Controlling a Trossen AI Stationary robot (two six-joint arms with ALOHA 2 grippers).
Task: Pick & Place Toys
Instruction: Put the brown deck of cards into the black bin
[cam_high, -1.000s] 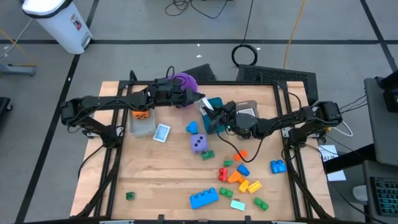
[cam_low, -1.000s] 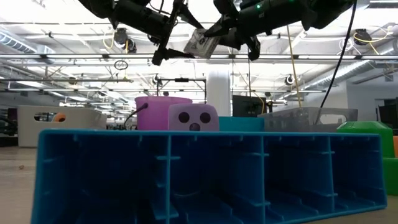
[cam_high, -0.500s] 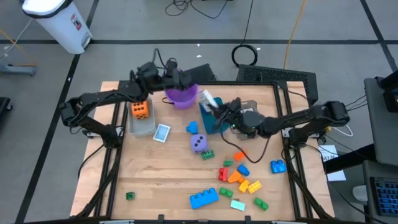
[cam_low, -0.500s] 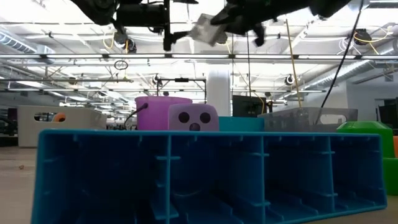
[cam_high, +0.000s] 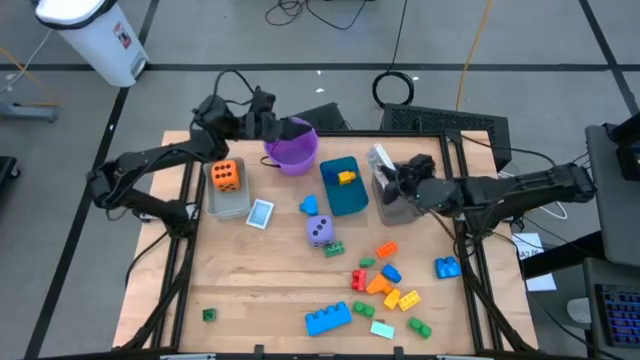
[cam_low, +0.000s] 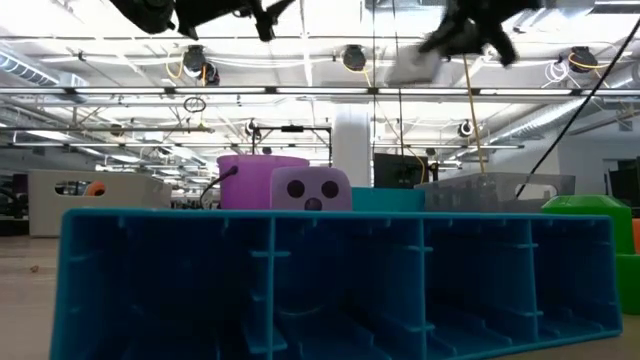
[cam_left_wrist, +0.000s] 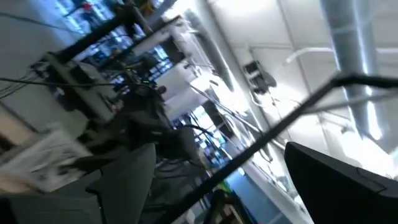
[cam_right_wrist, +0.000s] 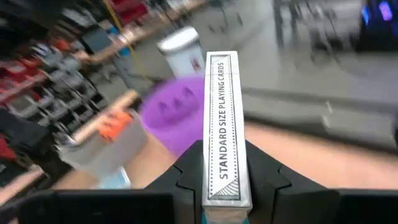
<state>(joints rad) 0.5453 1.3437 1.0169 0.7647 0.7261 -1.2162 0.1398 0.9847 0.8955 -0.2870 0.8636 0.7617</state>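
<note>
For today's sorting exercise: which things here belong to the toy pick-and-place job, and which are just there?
Job: playing-card box held by the right gripper; orange die; purple die; big blue brick; picture card.

Just there: purple bucket, teal bin, cable coil.

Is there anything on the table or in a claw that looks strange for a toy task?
Yes. The right claw is shut on a playing card box, edge-on, above the grey bin; it is no brick or die.
</note>
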